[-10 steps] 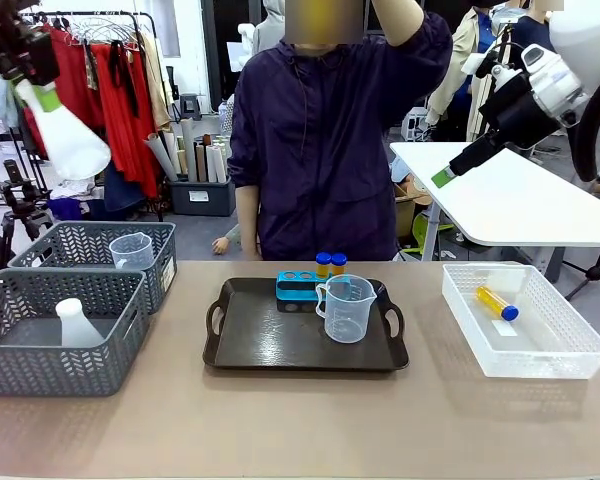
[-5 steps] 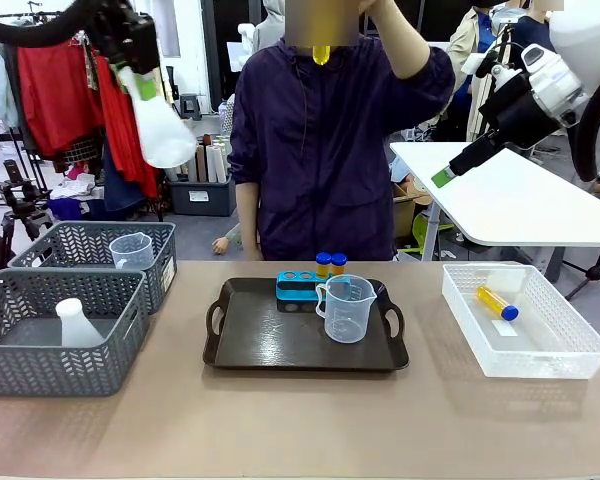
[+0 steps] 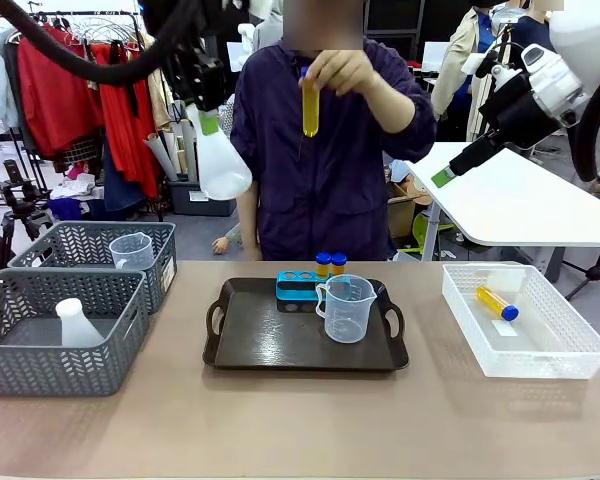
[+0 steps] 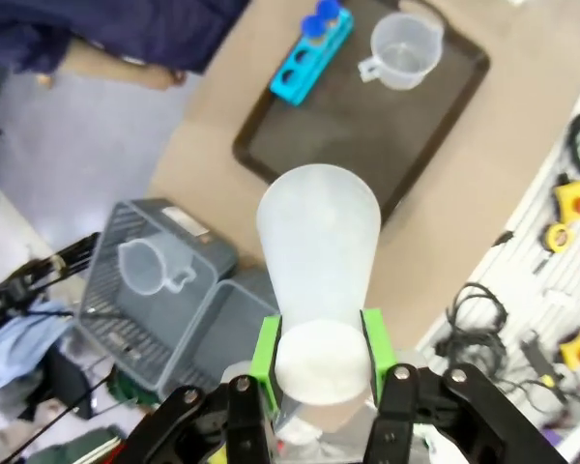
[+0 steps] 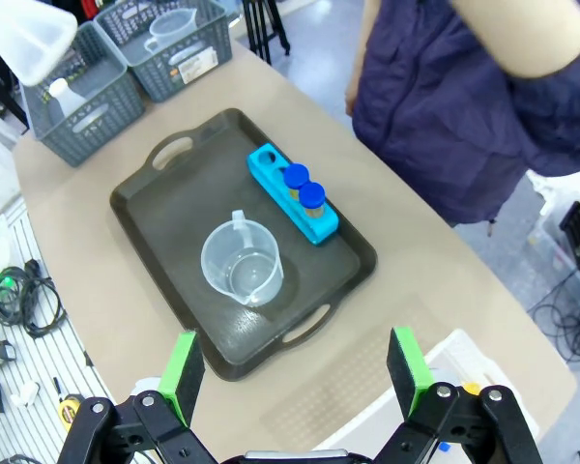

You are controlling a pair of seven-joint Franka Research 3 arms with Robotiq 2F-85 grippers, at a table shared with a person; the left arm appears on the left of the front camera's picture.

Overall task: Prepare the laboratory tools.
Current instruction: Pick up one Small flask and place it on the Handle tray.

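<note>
- Your left claw (image 4: pixel 319 356) is clamped on the narrow neck of the flask (image 3: pixel 223 160), high above the table's left half, with the wide base tilted downward
- That flask is smooth, cloudy white plastic, shaped like a cone; the neck looks slick against the green pads, so a quick swing could let it slide or twist out
- Your right claw (image 5: pixel 295 369) hangs wide open and empty, up off to the right
- The black tray (image 3: pixel 250 350) is glossy; the blue rack (image 3: pixel 298 285) at its back edge carries two capped tubes (image 3: pixel 330 263), with the clear beaker (image 3: pixel 347 310) just in front
- Lower carelessly and the flask's base may clip the light beaker or the rack
- The person's hand (image 3: pixel 345 72) dangles a third tube (image 3: pixel 310 108) close to your likely path; a fourth tube (image 3: pixel 497 303) lies in the white basket (image 3: pixel 570 345)
</note>
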